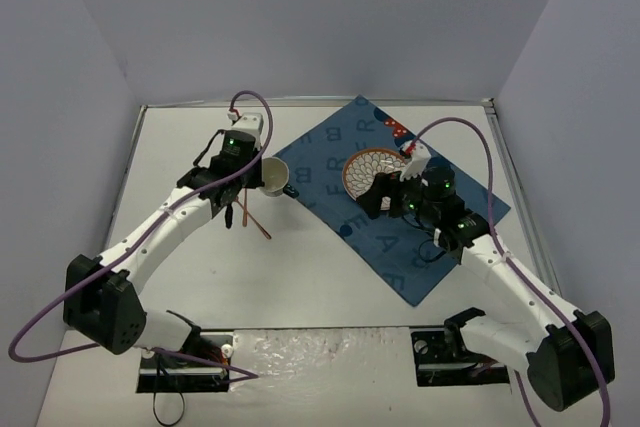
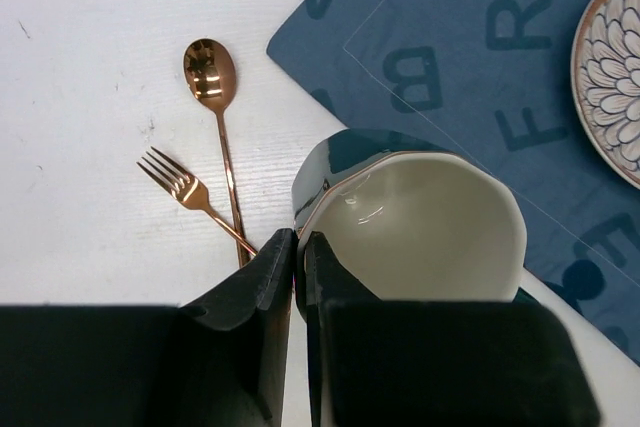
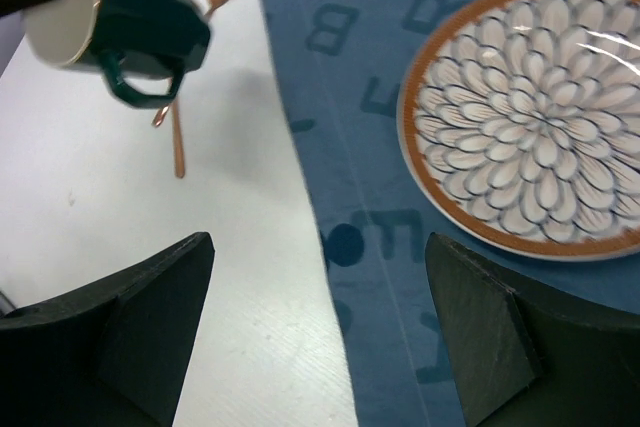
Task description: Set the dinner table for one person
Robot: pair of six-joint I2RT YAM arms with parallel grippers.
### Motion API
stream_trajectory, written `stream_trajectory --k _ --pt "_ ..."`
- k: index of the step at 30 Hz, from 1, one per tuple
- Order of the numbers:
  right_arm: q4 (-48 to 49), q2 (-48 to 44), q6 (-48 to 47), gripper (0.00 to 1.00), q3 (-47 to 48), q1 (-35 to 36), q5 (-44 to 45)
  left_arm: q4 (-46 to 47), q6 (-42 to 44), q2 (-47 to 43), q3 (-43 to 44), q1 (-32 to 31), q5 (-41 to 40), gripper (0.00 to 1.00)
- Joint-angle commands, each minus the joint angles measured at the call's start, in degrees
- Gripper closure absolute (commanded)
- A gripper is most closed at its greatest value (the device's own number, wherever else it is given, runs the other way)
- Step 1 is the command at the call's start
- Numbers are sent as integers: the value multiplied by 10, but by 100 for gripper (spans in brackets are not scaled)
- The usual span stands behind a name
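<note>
The left gripper (image 2: 300,240), clamped on the tilted dark-green ceramic mug (image 2: 420,227) at nine o'clock of the orange-rimmed floral plate (image 1: 365,167), should next upright and set it; the right gripper (image 3: 320,317) gapes.

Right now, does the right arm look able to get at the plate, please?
Probably yes. The right gripper is open just beside the plate, which lies bare on the mat with nothing between them; the mug is off to the side.

Pale grey walls (image 1: 300,17) enclose 3 sides.
</note>
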Motion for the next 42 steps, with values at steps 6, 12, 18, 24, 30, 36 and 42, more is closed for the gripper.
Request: stream_trajectory --k 6,12,18,24,30,36,42 --pt "-18 90 -133 20 131 178 101 -119 -36 -4 93 -1 82 100" --pt "-22 157 -178 26 183 245 127 -162 -49 -2 114 -2 106 100" --pt "-29 212 -193 31 228 301 165 -179 -55 3 129 -2 120 100" --pt "-28 254 -201 39 251 332 190 -184 -58 4 135 -2 134 100" --pt "-28 285 -204 50 272 334 199 -186 -60 1 133 -2 142 100" --pt "-29 310 -201 59 294 336 207 -183 -59 -7 130 -2 146 100" --pt "-31 322 -195 79 299 337 216 -181 -58 -14 130 -3 146 100"
